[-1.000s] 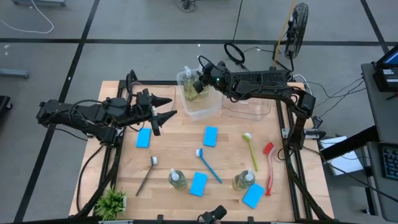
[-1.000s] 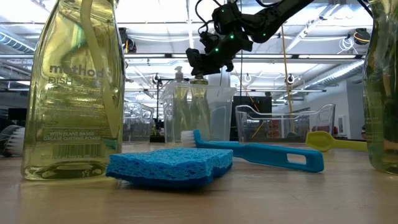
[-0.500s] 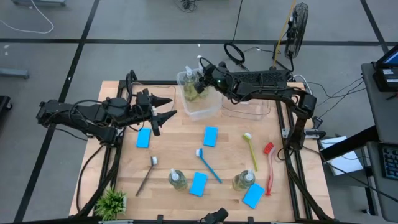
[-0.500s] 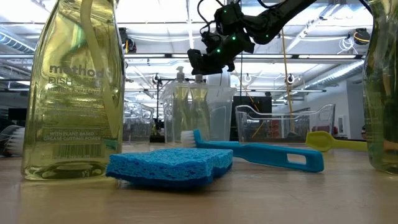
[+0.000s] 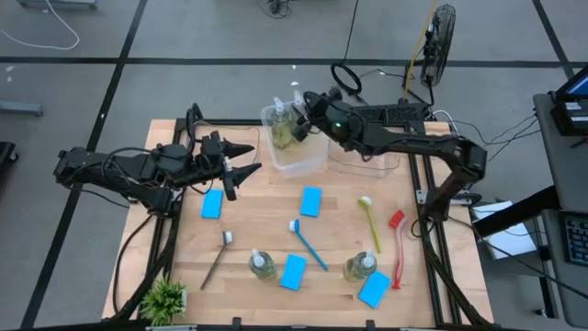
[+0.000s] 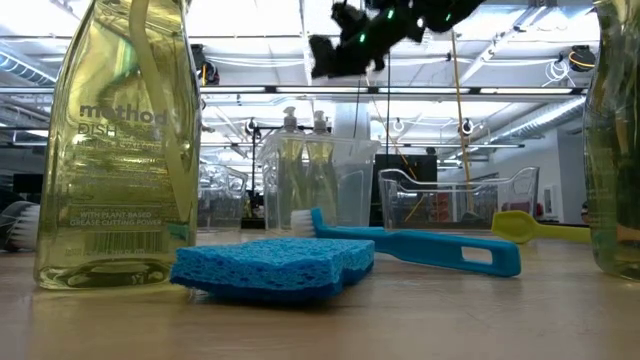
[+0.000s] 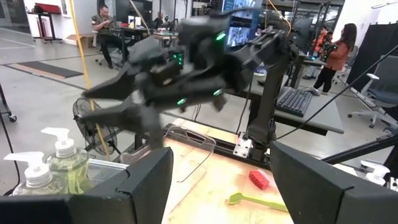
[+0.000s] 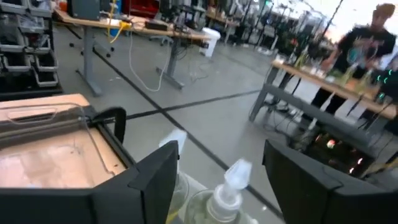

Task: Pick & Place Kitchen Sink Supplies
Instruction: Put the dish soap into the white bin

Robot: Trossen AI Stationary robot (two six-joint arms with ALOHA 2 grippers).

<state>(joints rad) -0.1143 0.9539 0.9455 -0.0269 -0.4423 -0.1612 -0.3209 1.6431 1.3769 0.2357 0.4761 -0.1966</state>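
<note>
Two yellow-green soap bottles (image 5: 285, 127) stand upright in a clear bin (image 5: 317, 165) at the far middle of the table; their white pumps (image 8: 230, 175) show below my right gripper (image 5: 305, 103). That gripper hangs open above them, touching nothing. My left gripper (image 5: 250, 157) waits open over the table's left part. Two more bottles (image 5: 262, 266) (image 5: 361, 268) stand near the near edge. Several light-blue sponges (image 5: 311, 200) lie flat. The blue brush (image 5: 308, 244), yellow brush (image 5: 369, 222), red brush (image 5: 397, 248) and dark grey brush (image 5: 218, 257) lie on the wood.
A second clear bin (image 5: 367, 158) sits right of the first, under the right arm. A small green plant (image 5: 165, 299) stands at the near left corner. A black metal frame runs along the table's left and right edges. Bare wood lies between the sponges.
My right gripper has risen from the pump of the right-hand bottle in the bin and drawn slightly toward the table's right. The bottle stays upright in the bin.
</note>
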